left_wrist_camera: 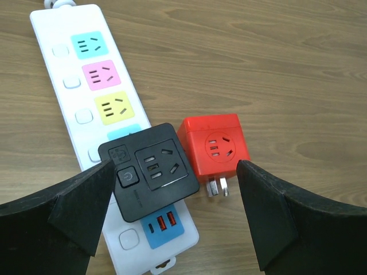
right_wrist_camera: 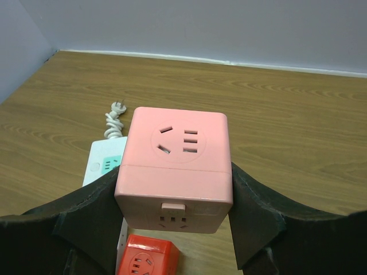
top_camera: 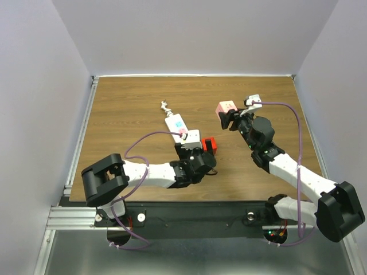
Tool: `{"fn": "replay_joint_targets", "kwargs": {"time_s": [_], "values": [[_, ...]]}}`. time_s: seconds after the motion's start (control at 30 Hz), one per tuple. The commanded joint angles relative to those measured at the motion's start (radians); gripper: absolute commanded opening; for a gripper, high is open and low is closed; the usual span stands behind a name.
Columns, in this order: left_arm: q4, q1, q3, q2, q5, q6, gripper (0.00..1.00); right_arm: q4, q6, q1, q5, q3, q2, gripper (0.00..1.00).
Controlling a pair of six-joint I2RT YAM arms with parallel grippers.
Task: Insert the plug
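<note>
A white power strip (top_camera: 179, 126) with coloured sockets lies mid-table; it also shows in the left wrist view (left_wrist_camera: 86, 114) and the right wrist view (right_wrist_camera: 103, 163). A black cube adapter (left_wrist_camera: 149, 170) sits plugged on the strip. A red cube plug (left_wrist_camera: 214, 144) lies on its side next to the strip, prongs showing; it shows in the top view (top_camera: 210, 144) and the right wrist view (right_wrist_camera: 146, 258). My left gripper (left_wrist_camera: 172, 212) is open above the black adapter and red plug. My right gripper (right_wrist_camera: 175, 200) is shut on a pink cube plug (right_wrist_camera: 176, 166), held above the table (top_camera: 226, 109).
The strip's coiled white cord (top_camera: 166, 107) lies behind it. The wooden table (top_camera: 126, 103) has a metal rail on its left edge (top_camera: 80, 137) and grey walls around it.
</note>
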Motion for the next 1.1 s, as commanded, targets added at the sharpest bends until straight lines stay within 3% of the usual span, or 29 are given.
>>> {"fn": "replay_joint_targets", "kwargs": {"time_s": [0.0,0.1,0.33,1.07], "values": [[-0.084,-0.020,0.030,-0.011,-0.128,-0.065,0.99,0.066,0.001,-0.002,-0.006,0.007,-0.032,0.00],[-0.185,-0.036,0.038,-0.019,-0.175,-0.154,0.99,0.066,0.004,-0.002,-0.017,0.007,-0.030,0.00],[-0.224,-0.037,0.041,-0.005,-0.186,-0.185,0.99,0.066,0.007,-0.001,-0.044,0.007,-0.030,0.00],[-0.127,0.039,0.047,0.075,-0.053,-0.082,0.99,0.066,0.009,-0.001,-0.102,-0.013,-0.082,0.01]]}}
